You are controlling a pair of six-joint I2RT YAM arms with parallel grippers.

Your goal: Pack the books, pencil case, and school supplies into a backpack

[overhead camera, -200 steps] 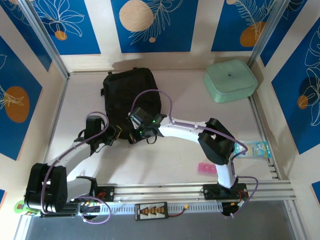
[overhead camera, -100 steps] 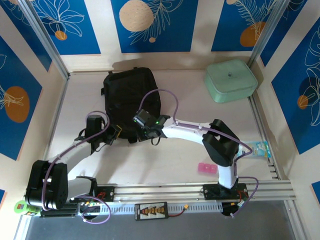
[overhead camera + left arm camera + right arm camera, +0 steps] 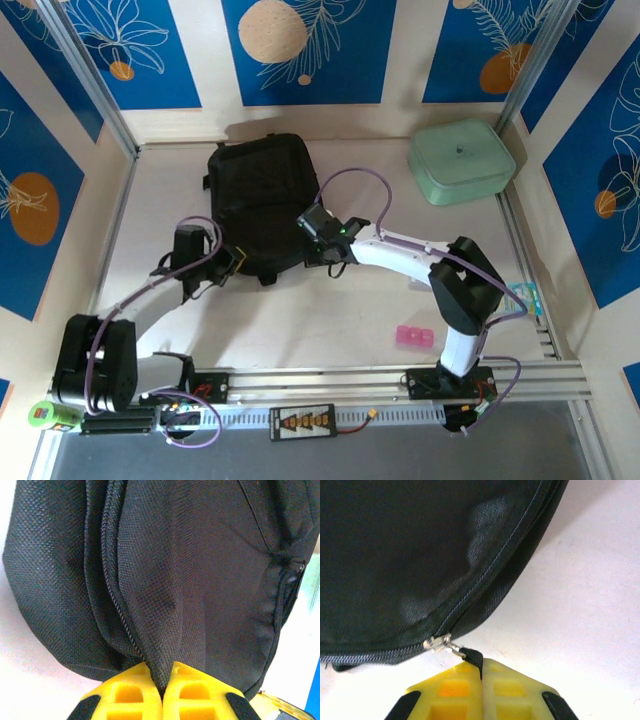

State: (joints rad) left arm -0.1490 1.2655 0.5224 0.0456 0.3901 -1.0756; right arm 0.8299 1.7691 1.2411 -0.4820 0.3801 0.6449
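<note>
The black backpack [image 3: 258, 195] lies flat at the back middle of the table. My left gripper [image 3: 230, 265] [image 3: 163, 680] is shut on a fold of the backpack [image 3: 190, 580] fabric beside a zip line at its near left edge. My right gripper [image 3: 314, 246] [image 3: 481, 672] is shut on the black zip pull tab [image 3: 471, 656], with the metal slider [image 3: 437, 643] just beyond it on the backpack [image 3: 420, 555] edge. A pink block [image 3: 414, 337] lies near the right arm's base. A clear packet with teal marks [image 3: 522, 298] sits by the right rail, partly behind the arm. The books are out of view.
A mint green square padded case [image 3: 461, 160] stands at the back right corner. Metal rails [image 3: 520, 240] run along both sides of the table, and the arms' mounting rail [image 3: 330, 382] crosses the near edge. Pale bare table [image 3: 330, 310] lies between the backpack and the bases.
My right gripper has travelled to the right along the backpack's near edge with the zip pull in it. The left gripper has stayed in place on the fabric.
</note>
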